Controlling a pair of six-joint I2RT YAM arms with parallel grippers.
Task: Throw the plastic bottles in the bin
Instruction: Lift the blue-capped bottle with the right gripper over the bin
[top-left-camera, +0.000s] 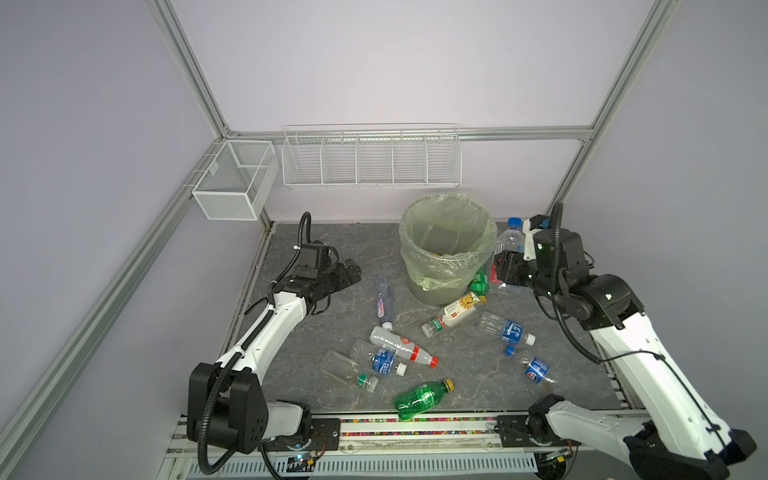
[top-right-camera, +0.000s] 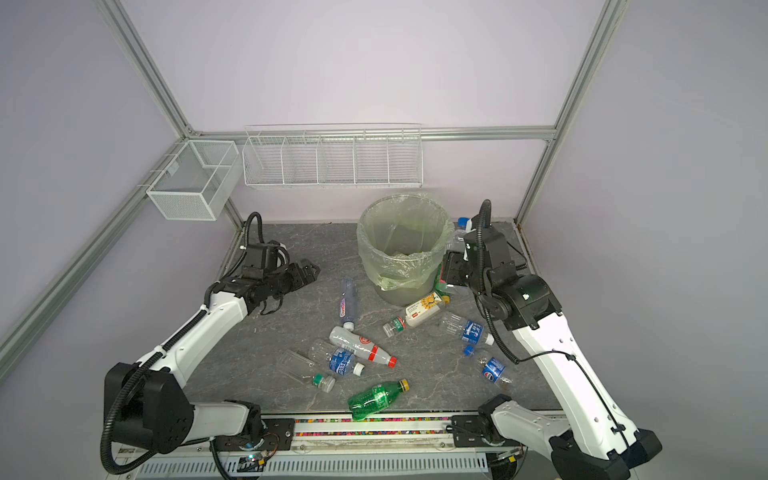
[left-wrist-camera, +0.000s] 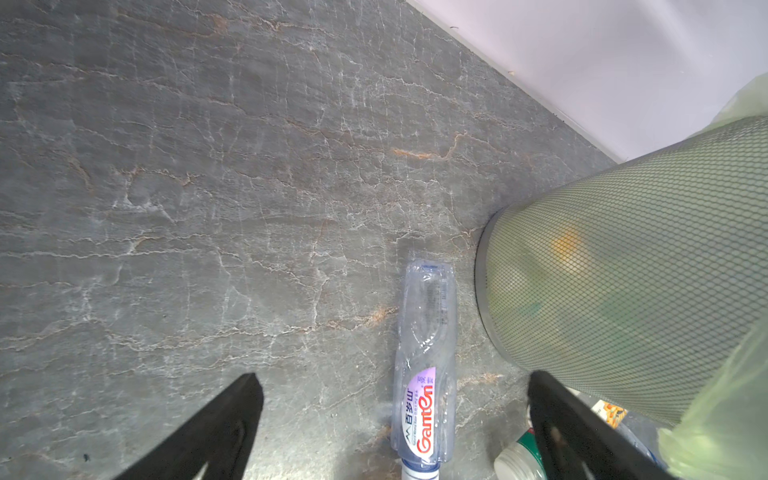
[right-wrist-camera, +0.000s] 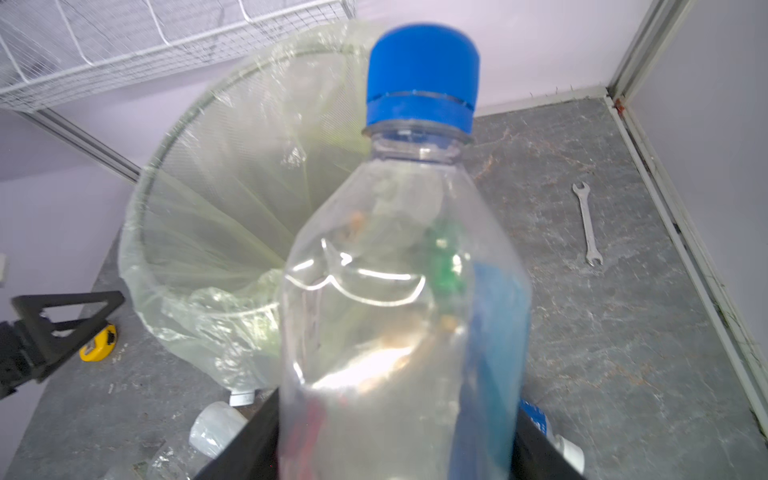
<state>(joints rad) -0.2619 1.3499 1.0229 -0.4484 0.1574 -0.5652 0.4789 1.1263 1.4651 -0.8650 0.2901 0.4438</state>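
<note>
A clear blue-capped bottle is pinched around its lower body by the right gripper, just beside the bin on its right and outside the rim. Its long axis is held near upright, with the cap pointed up and slightly toward the back wall. Its base is clear of the table.

The left gripper is held over the table to the left of the bin, and its fingers are spread wide with nothing gripped. Near it a Ganten bottle is laid flat, its long axis running from far to near and its cap turned to the near edge. A green bottle is laid on its side at the near edge, its yellow cap pointed to the right.

In the right wrist view a spanner is shown lying on the table at the far right corner, a spot covered by the right arm in both top views. In the left wrist view the bin's wall is shown as fine mesh with blurred orange and green shapes behind it, which is not resolved in a top view.
</note>
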